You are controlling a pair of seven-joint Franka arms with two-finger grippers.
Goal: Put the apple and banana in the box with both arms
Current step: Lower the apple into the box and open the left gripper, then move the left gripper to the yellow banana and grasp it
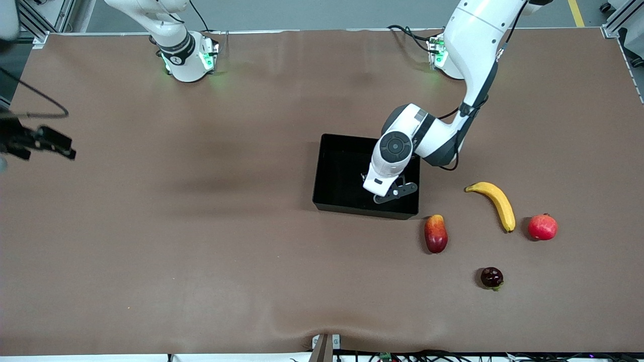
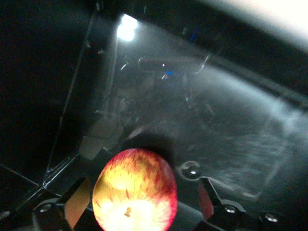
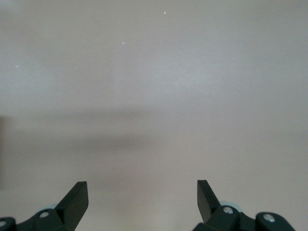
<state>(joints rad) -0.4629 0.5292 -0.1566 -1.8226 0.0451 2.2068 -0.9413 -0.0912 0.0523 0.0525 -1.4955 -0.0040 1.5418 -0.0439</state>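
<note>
The black box (image 1: 340,173) lies mid-table. My left gripper (image 1: 394,194) is down inside it, at the corner nearer the front camera, toward the left arm's end. In the left wrist view the apple (image 2: 134,192), red with yellow streaks, sits between the spread fingers of my left gripper (image 2: 143,183) over the glossy box floor (image 2: 216,120), with a gap at each pad. The left hand hides the apple in the front view. The banana (image 1: 495,203) lies on the table beside the box, toward the left arm's end. My right gripper (image 1: 59,146) (image 3: 142,185) is open and empty over bare table.
An elongated red-yellow fruit (image 1: 435,233) lies just outside the box corner, nearer the front camera. A plain red round fruit (image 1: 543,227) lies beside the banana's tip. A small dark fruit (image 1: 491,277) lies nearer the front camera than these. The right arm is moving at its end.
</note>
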